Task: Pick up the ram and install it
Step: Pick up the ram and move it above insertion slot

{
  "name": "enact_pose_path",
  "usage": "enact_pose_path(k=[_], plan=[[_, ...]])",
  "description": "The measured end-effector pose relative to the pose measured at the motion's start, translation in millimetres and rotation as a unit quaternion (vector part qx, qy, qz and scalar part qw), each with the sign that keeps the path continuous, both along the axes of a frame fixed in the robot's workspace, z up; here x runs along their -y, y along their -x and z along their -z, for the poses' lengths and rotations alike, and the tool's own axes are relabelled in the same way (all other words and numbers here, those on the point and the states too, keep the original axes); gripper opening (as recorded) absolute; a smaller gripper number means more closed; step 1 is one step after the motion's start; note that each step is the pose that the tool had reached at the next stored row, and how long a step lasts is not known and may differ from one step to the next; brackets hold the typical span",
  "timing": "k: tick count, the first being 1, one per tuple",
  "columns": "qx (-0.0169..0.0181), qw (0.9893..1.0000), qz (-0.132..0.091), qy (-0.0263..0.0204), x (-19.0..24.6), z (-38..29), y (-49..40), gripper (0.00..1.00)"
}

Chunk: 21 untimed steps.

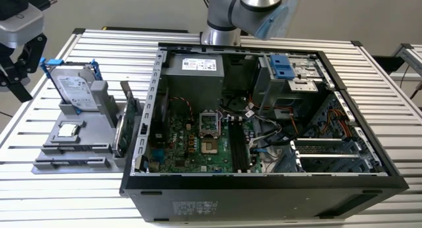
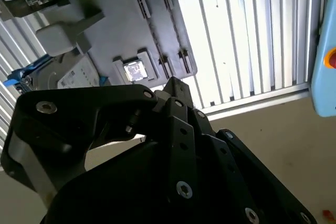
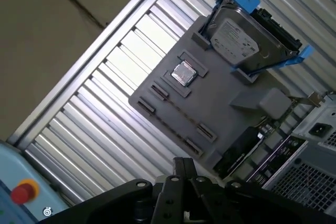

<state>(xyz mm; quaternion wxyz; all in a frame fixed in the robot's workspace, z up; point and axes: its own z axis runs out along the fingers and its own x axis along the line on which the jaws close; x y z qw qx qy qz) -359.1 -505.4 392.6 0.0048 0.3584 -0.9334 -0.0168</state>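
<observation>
item: ram (image 1: 232,141). judged to be the thin strips standing on edge in the two long narrow cradles of the grey parts fixture, outside the open computer case (image 1: 264,181). strip and cradle are hard to tell apart, so this placing is a reading, not a certainty. position relative to the gripper (image 3: 182,163): a little way off and lower, on the grey parts fixture (image 3: 210,103). gripper: fingertips pressed together with nothing between them, hanging past the fixture's edge above the slatted table (image 3: 121,61). nearest to the gripper: the fixture, bearing a hard drive (image 3: 239,38) in a blue carrier, a small square silver processor chip (image 3: 184,73), a green expansion card (image 1: 134,114) on edge, and two long narrow cradles each holding a ram stick. handling (judgement): light, stiff and thin; probably brittle under bending or twisting; chips and contact edge best left untouched. hold (judgement): pinch across the board's thickness at mid-length, close to the upper long edge, or take it by the short ends, kept square to the slot.
</observation>
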Motion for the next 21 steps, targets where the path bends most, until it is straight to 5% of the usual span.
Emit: enact_pose_path(k=[11,21], plan=[[0.0,0.9988,-0.049,0.0034,0.0,0.0,0.0,0.0],[-0.0001,0.9955,-0.094,0.0075,0.0,0.0,0.0,0.0]])
